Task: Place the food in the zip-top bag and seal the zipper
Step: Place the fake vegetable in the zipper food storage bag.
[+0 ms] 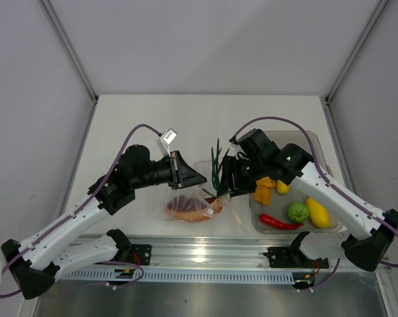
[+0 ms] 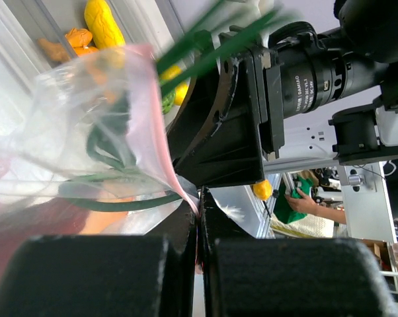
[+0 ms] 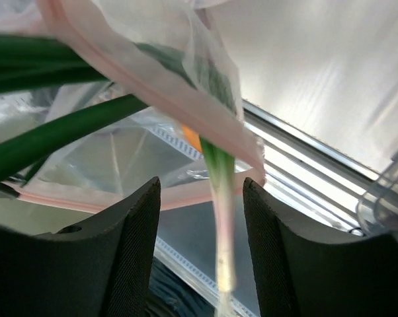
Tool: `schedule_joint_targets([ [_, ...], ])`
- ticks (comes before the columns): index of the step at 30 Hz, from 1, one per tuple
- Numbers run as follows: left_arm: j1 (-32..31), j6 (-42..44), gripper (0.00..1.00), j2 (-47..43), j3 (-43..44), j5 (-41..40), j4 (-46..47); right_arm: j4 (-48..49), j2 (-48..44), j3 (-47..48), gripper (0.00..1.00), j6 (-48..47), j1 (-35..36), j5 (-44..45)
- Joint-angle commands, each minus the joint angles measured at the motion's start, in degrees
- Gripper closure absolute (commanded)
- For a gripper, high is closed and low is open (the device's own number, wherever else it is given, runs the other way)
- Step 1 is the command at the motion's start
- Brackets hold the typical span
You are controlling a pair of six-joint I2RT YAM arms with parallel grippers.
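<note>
The zip-top bag (image 1: 189,206) lies between the arms, a reddish-brown piece (image 1: 183,205) inside it. My left gripper (image 1: 199,177) is shut on the bag's pink zipper strip (image 2: 160,142) and holds the mouth up. The green stalks (image 1: 215,165) stick up out of the mouth. My right gripper (image 1: 227,183) is open at the mouth. In the right wrist view a pale-ended stalk (image 3: 219,198) hangs between its fingers (image 3: 136,231) without touching them. The pink strip (image 3: 153,86) crosses above. The bag (image 2: 73,125) fills the left part of the left wrist view.
A rigid clear bin (image 1: 318,155) at the right holds orange chunks (image 1: 264,190), a yellow fruit (image 1: 318,211), a smaller yellow one (image 1: 282,187), a green round fruit (image 1: 297,211) and a red chili (image 1: 278,222). A metal rail (image 1: 205,247) runs along the near edge.
</note>
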Motion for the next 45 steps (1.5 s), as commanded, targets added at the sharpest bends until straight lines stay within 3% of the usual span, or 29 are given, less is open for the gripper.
schedule_joint_targets([
  [1, -0.31, -0.75, 0.99, 0.17, 0.94, -0.04, 3.03, -4.22, -0.86, 3.21, 0.45, -5.53, 0.54, 3.12],
  [8, 0.13, -1.1, 1.0, 0.61, 0.07, 0.22, 3.73, -11.79, 0.81, 9.97, 0.42, -10.28, 1.59, 6.98],
  [17, 0.3, -1.89, 0.99, 0.88, 0.68, 0.05, 4.88, -13.64, -3.84, 6.91, 0.42, -11.34, 2.65, 8.92],
  [24, 0.48, -3.03, 0.99, 1.22, 1.65, -0.57, 5.58, -8.9, -11.13, -1.44, 0.43, -9.32, 11.16, 12.78],
  [28, 0.57, -3.48, 1.0, 1.49, 1.73, -0.39, 5.93, -6.7, -13.51, -4.78, 0.43, -4.84, 22.13, 21.82],
  [36, 0.65, -3.74, 0.99, 1.75, 1.56, 0.22, 6.2, -5.81, -12.81, -7.42, 0.44, 0.52, 31.12, 32.46],
  [43, 0.65, -3.92, 0.99, 1.58, 1.03, 0.66, 6.28, -5.73, -13.51, -8.04, 0.58, 3.25, 33.94, 38.1],
  [45, 0.65, -3.92, 0.99, 1.58, 1.12, 1.1, 6.2, -5.73, -14.12, -8.3, 0.7, 3.51, 34.03, 38.71],
])
